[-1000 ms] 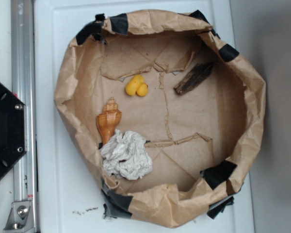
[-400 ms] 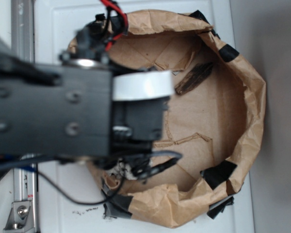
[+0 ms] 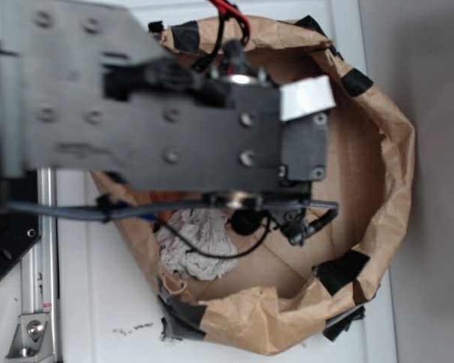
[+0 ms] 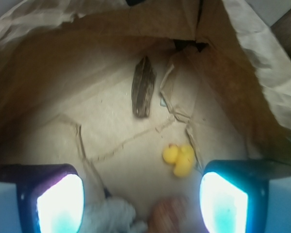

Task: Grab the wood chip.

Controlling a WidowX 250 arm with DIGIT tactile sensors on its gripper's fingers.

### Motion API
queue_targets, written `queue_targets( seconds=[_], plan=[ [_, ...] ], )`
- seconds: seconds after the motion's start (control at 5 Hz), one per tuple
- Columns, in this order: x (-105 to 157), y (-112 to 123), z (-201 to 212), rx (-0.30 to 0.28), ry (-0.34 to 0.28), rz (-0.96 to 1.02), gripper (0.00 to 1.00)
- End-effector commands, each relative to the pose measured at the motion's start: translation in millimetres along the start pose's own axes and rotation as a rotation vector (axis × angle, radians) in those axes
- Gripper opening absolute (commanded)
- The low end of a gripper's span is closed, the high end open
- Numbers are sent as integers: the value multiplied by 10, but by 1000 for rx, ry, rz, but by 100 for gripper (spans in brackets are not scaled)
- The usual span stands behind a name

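The wood chip [image 4: 142, 87] is a dark brown rough sliver lying on the paper floor of the paper bowl, ahead of the gripper in the wrist view. In the exterior view the arm covers it. My gripper [image 4: 141, 204] is open, its two glowing fingers [image 4: 60, 206] wide apart at the bottom corners, with nothing between them. It hangs above the bowl floor, well short of the chip.
A brown paper bowl [image 3: 393, 144] with black tape patches encloses everything. A yellow rubber duck [image 4: 179, 159] lies right of centre. A crumpled white tissue [image 3: 200, 246] and an orange-brown seashell [image 4: 167, 216] lie just under the gripper. A metal rail [image 3: 41, 265] runs along the left.
The arm has swung in from the left and moved further right and up over the bowl, now covering the chip, duck and shell in the exterior view.
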State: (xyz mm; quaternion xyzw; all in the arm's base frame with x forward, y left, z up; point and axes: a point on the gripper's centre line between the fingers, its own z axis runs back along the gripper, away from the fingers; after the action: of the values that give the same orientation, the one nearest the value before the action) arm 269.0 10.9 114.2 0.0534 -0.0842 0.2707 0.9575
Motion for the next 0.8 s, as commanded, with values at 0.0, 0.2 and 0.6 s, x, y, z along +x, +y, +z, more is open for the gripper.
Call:
queue_targets(
  seconds=[0.0,0.2,0.6],
  plan=[
    [362,56,-528,8,-47,7,100],
    [499,85,-788,-33,-50,-1,100],
    [573,207,-933,5,-36,-29,100]
  ],
)
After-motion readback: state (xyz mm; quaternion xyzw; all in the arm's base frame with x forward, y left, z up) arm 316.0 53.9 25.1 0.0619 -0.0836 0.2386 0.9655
